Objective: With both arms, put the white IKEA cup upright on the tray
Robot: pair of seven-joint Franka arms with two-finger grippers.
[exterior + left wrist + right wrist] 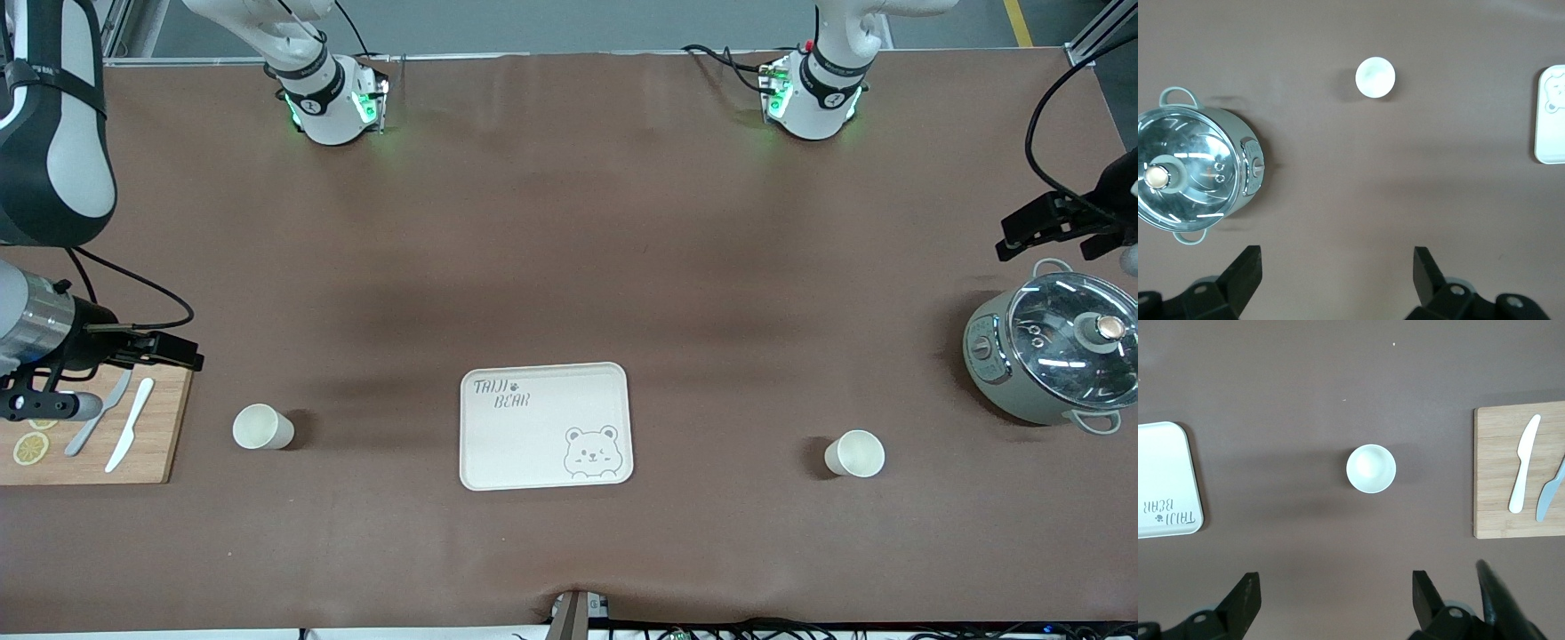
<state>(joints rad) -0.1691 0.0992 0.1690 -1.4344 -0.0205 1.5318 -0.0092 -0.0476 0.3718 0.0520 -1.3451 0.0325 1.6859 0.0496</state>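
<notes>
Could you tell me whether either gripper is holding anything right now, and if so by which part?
Nothing is held: the left gripper and the right gripper are both open and empty.

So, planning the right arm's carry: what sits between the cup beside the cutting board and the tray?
Nothing: bare brown table between that cup and the tray, clearest in the right wrist view.

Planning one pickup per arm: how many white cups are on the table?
2: one cup between the tray and cutting board, one between tray and pot.
</notes>
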